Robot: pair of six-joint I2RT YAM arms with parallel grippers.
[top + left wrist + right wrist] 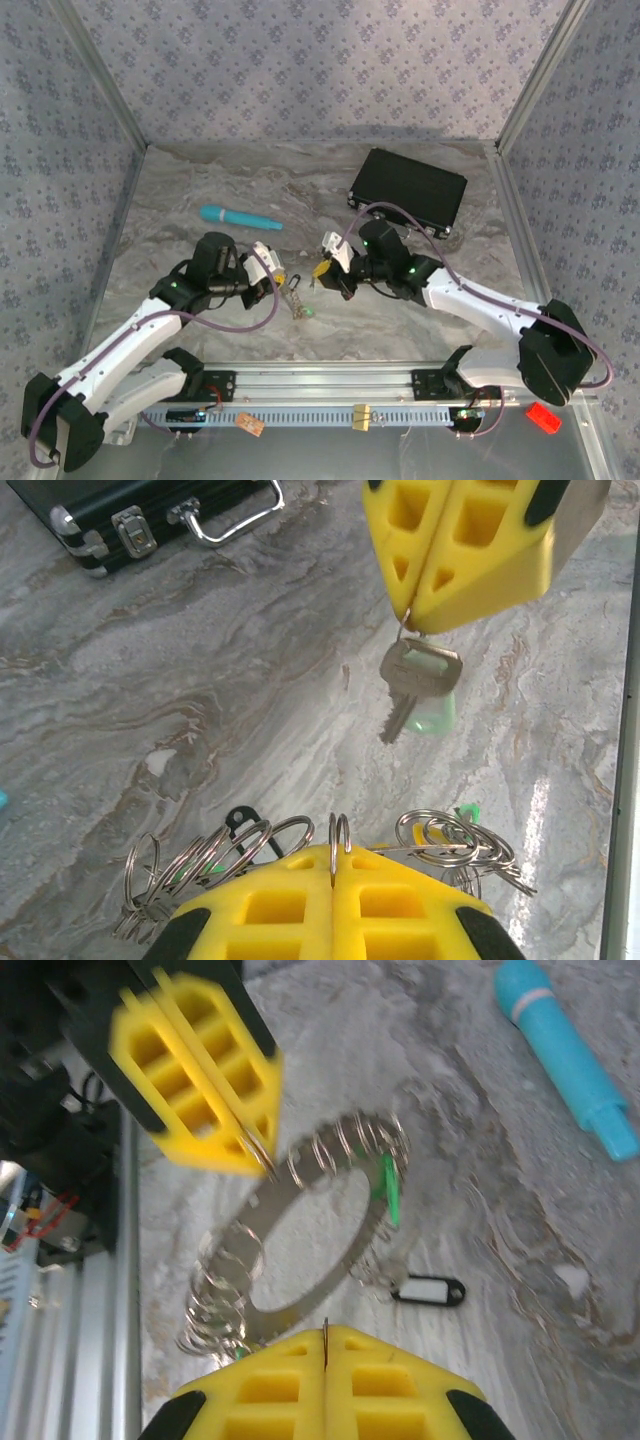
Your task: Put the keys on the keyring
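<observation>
Two grips, both pinched tight: my left jaws clamp a small loop on the keyring (280, 1295), apparently lifted off the counter (200, 680). My right jaws dangle a key (412, 680) near it. Hanging loose, the key could twist and miss the loop, or slip free.

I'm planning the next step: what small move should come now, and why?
Probably ease the right tool toward the left tool: both are shut, a key dangles from the right one, apart from the keyring that the left one holds.
</observation>
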